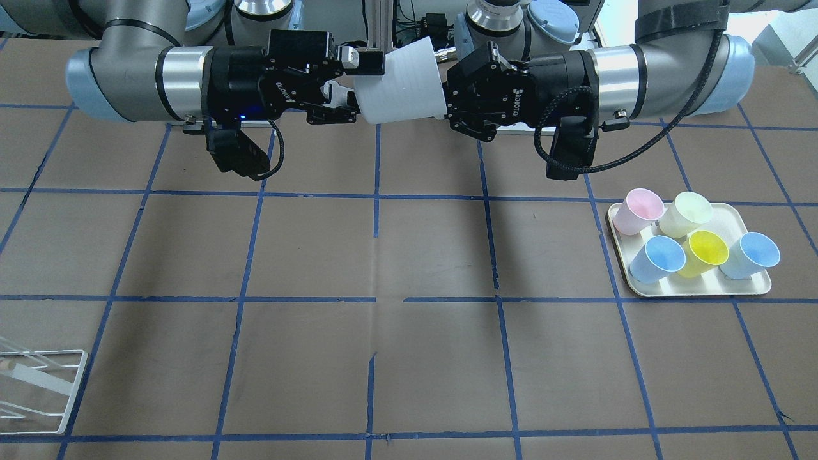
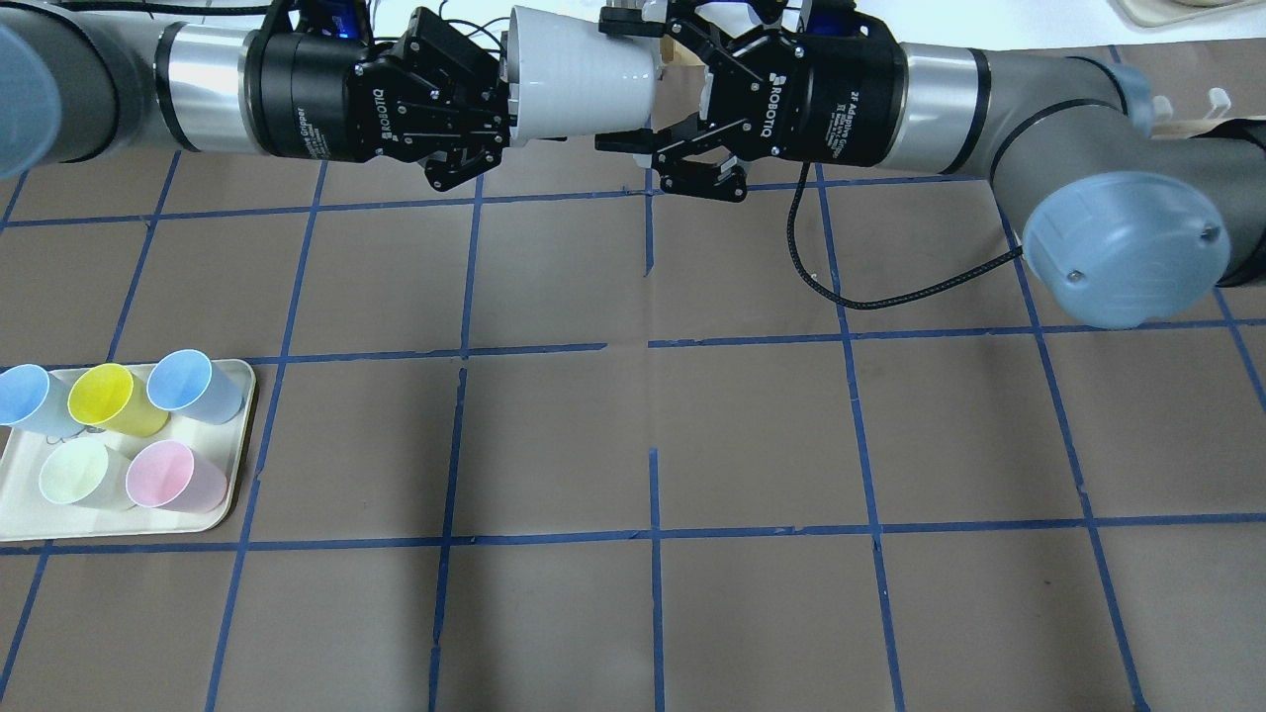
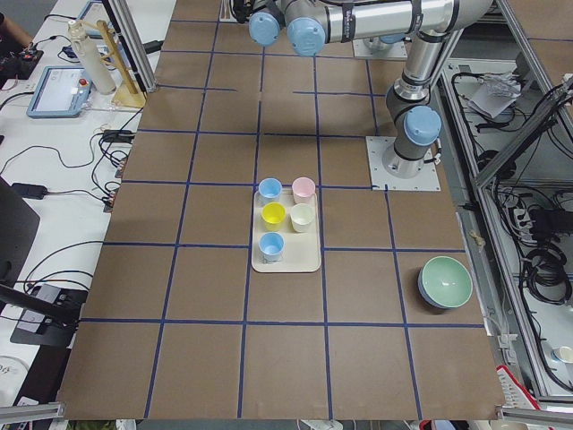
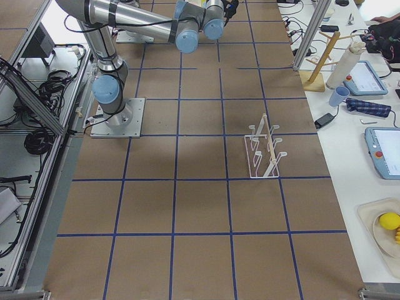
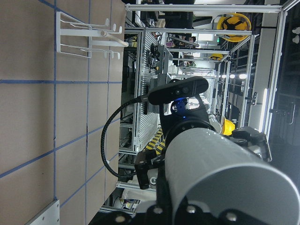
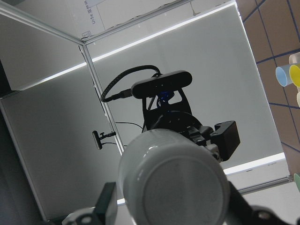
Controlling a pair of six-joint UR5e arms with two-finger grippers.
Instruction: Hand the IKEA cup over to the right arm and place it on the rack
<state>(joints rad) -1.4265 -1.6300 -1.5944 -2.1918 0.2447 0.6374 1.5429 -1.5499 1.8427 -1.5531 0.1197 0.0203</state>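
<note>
So the IKEA cup (image 2: 579,84) was up in the air, lying on its side between the two grippers. It hung near the middle of the table's width, roughly halfway along.

The left gripper (image 2: 499,99) had it pinched at the rim. The wide mouth faced back toward that wrist and the narrow base stuck out to the right.

The right gripper (image 2: 628,81), on the right arm (image 2: 949,94), was lined up head-on with the base. Its jaws were spread either side of the narrow end. Its fingers (image 2: 621,143) looked a hair wider than the cup, so it wasn't gripping as far as I could see, though the right wrist view had them very close to the sides.

The rack (image 4: 262,150) stood well away at the right end of the table, toward the edge far from the robot.

Over at the left end, a cream tray (image 1: 703,291) held a pink cup (image 1: 639,211), a pale green cup (image 1: 687,213), a yellow cup (image 1: 705,251) and two light blue cups (image 1: 661,257), all mouths up.
</note>
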